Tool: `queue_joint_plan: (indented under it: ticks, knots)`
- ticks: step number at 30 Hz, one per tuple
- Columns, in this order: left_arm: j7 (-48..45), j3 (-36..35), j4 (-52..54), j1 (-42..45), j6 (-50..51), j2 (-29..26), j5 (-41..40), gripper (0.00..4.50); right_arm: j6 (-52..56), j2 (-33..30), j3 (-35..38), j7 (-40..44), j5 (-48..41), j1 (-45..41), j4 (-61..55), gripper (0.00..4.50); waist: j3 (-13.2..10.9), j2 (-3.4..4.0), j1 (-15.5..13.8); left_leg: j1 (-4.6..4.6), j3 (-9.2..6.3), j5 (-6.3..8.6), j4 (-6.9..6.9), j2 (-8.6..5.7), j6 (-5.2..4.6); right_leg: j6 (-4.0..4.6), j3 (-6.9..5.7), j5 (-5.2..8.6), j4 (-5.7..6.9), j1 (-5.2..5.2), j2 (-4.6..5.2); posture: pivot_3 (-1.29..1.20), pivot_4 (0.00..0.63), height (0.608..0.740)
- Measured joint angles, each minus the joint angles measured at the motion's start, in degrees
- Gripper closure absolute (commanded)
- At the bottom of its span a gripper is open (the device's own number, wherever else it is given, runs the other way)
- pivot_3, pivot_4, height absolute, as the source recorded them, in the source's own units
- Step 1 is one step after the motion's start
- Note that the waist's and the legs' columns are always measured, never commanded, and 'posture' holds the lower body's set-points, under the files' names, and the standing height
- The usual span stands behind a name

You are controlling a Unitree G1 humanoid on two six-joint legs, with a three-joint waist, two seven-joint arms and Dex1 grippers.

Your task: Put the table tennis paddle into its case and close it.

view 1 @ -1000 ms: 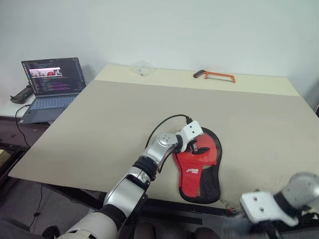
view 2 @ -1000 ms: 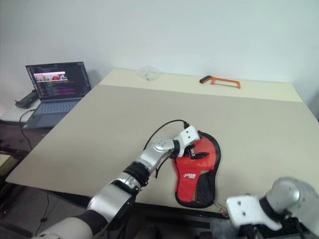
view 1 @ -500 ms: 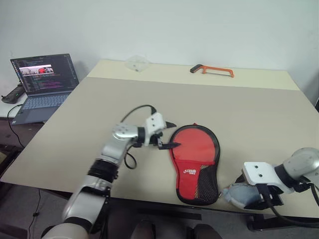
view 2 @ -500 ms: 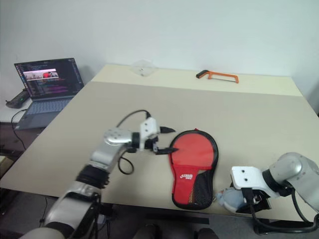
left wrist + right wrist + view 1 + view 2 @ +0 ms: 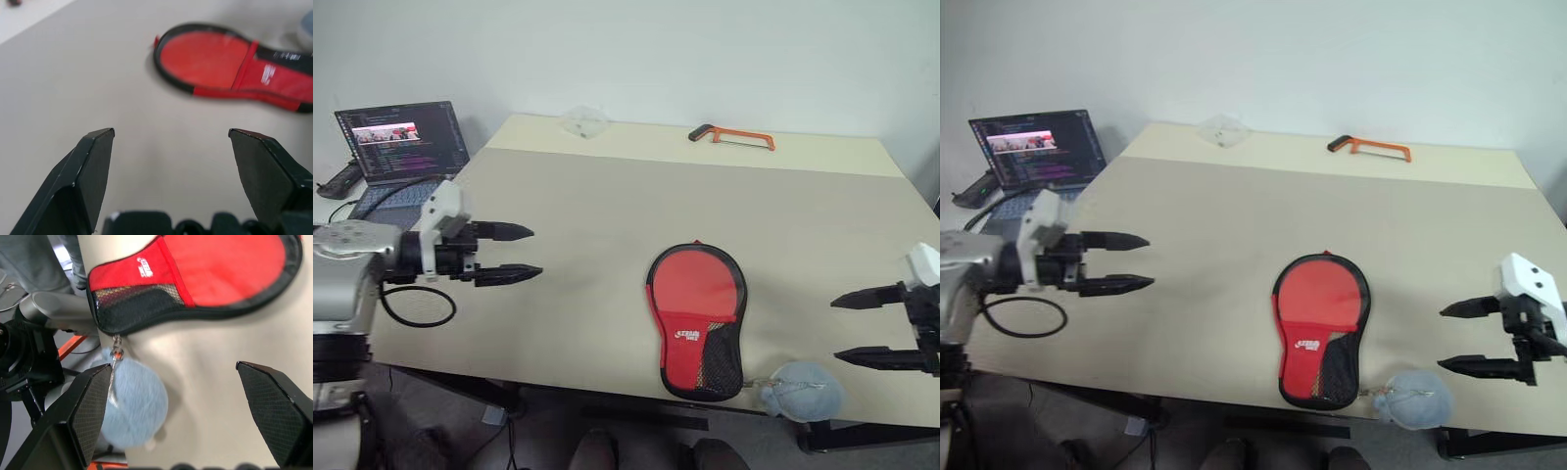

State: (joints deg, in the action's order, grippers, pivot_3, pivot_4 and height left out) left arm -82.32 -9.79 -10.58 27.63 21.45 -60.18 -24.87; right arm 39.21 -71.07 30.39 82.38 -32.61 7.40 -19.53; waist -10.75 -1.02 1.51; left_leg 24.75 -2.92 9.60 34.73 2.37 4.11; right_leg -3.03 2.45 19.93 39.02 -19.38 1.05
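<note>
I've pulled both arms back off the case (image 5: pixel 696 320). Left pincer (image 5: pixel 507 254) spread wide at 9 o'clock, right pincer (image 5: pixel 868 328) just let go, spread at 3 o'clock. Case lies flat near the surface (image 5: pixel 587 206) front edge, looks zipped, fuzzy ball (image 5: pixel 802 390) at its 4 o'clock. Paddle presumably inside; task looks done.
</note>
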Motion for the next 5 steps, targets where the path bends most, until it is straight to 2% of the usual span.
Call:
queue_joint_plan:
  ticks: [5]
  knots:
    - [0.49,-1.13,0.85,-5.12,-0.25,-0.8,0.01,0.41,-0.71,-0.06,-0.17,0.05,0.51,0.18,1.46,0.04,-0.02,0.02,0.17,-0.04,0.1,0.0,0.0,0.21,0.0,0.05,0.05,-0.02,0.03,-0.06,-0.05,0.0,0.15,0.74]
